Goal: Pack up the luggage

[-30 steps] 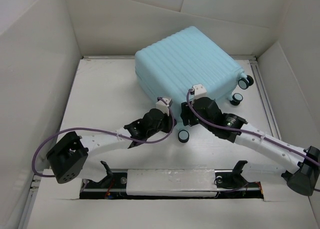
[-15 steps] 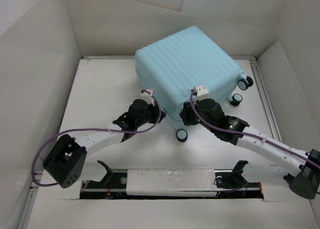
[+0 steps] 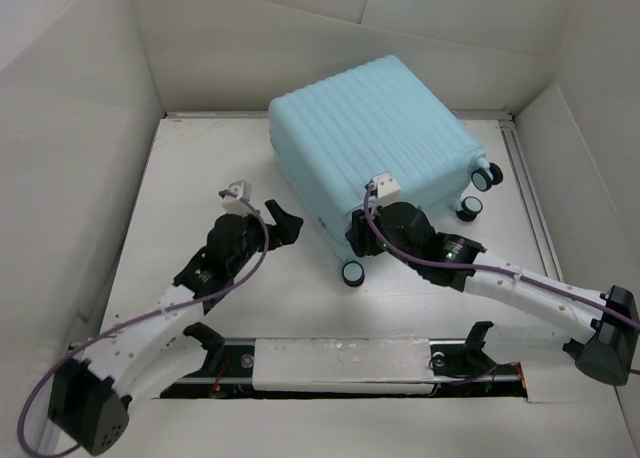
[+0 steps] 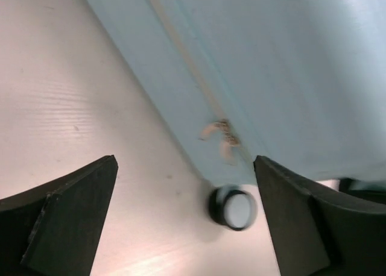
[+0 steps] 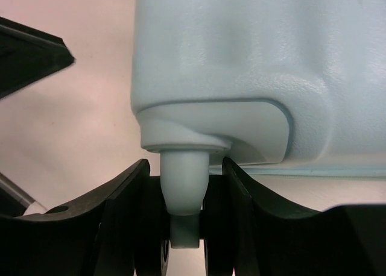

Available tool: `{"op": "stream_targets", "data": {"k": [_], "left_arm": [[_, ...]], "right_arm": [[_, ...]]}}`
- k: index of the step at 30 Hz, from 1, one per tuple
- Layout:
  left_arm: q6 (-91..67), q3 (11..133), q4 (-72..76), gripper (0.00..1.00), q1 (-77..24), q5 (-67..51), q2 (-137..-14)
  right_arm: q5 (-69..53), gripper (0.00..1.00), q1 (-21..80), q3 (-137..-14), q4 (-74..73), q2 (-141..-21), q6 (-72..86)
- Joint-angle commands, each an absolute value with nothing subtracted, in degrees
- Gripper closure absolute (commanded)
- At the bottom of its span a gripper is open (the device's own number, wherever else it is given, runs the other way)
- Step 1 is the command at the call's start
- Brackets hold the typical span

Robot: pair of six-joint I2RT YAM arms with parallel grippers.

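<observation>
My right gripper [image 3: 360, 240] is at a corner of the pale aqua ribbed hard-shell suitcase [image 3: 375, 128]; my left gripper [image 3: 283, 224] hangs apart.

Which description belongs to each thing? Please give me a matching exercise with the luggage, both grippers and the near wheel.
1 luggage
2 left gripper
3 right gripper
4 near wheel

A black rim, pale centre
B open, apart from the luggage
C pale blue, ribbed
D set on both sides of a wheel stem

Pairs: 1-C, 2-B, 3-D, 4-A

Hard plastic luggage [image 3: 375, 128], ribbed, faintly pebbled and matt, smooth matt table [image 3: 200, 168]
</observation>
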State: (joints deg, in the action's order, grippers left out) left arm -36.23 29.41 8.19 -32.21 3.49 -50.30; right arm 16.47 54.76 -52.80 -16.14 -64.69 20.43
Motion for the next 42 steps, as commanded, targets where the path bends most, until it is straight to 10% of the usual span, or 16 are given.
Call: {"op": "stream_targets", "data": {"k": [1, 11, 12, 15, 22, 37, 42], "left_arm": [[-39.11, 27.69, 0.91, 0.03, -33.04, 4.05, -40.63], [-41.13, 36.11, -16.23, 0.00, -33.57, 3.77, -21.01], [-41.13, 37.43, -17.65, 0.00, -33.57, 4.30, -20.40], [-41.13, 40.34, -20.21, 0.00, -33.57, 6.06, -19.17], [-38.33, 40.87, -20.74, 0.00, -33.57, 3.43, -18.54], [-30.15, 50.61, -18.54, 0.00, -33.57, 13.34, -20.36], [-31.46, 66.65, -24.25, 0.00, -33.57, 22.76, -32.94]], "right_arm": [[8.17, 1.00, 62.91, -57.12, -14.06, -65.48, 22.85], [17.84, 0.76, 80.22, -74.08, -22.67, -73.29, 24.60], [19.84, 0.68, 81.38, -77.14, -23.55, -73.91, 24.61], [25.30, 0.00, 83.93, -81.64, -29.52, -75.67, 25.66], [36.99, 0.00, 84.46, -85.08, -32.09, -68.92, 24.26], [65.55, 0.00, 82.71, -51.16, -11.18, -26.03, 4.33], [69.78, 0.00, 79.99, -63.69, -9.76, -28.38, -5.07]]}}
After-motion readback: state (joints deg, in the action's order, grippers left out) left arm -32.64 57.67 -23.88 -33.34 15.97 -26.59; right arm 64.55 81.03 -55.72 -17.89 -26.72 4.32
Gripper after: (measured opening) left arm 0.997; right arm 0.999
